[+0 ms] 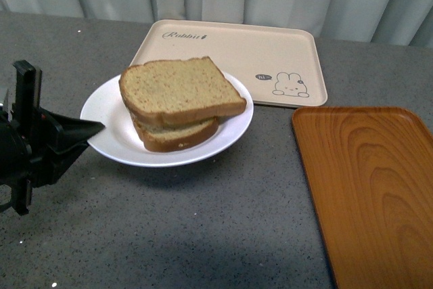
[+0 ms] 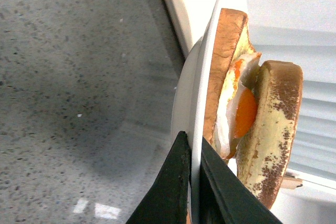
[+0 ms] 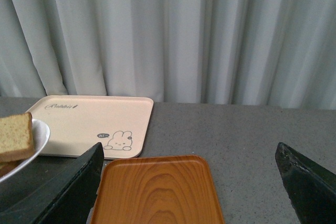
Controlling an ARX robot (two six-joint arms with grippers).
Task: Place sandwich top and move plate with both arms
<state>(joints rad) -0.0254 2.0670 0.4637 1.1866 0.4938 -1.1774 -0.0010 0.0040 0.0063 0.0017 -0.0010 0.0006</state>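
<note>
The white plate (image 1: pixel 115 130) is held tilted a little above the grey table. On it the sandwich top (image 1: pixel 177 86), a speckled tan slice, lies on the lower slice (image 1: pixel 177 137). My left gripper (image 1: pixel 91 128) is shut on the plate's left rim. In the left wrist view its jaws (image 2: pixel 193 156) pinch the plate rim (image 2: pixel 202 98), with the sandwich top (image 2: pixel 273 129) over a fried egg (image 2: pixel 242 109). My right gripper (image 3: pixel 189 182) is open and empty, out of the front view, above the wooden tray; the plate (image 3: pixel 37 140) and bread (image 3: pixel 16 136) show at its edge.
A beige tray with a rabbit drawing (image 1: pixel 270 55) lies behind the plate, also in the right wrist view (image 3: pixel 89 121). A brown wooden tray (image 1: pixel 372 187) lies at the right, also in the right wrist view (image 3: pixel 157 192). Pale curtains hang behind the table.
</note>
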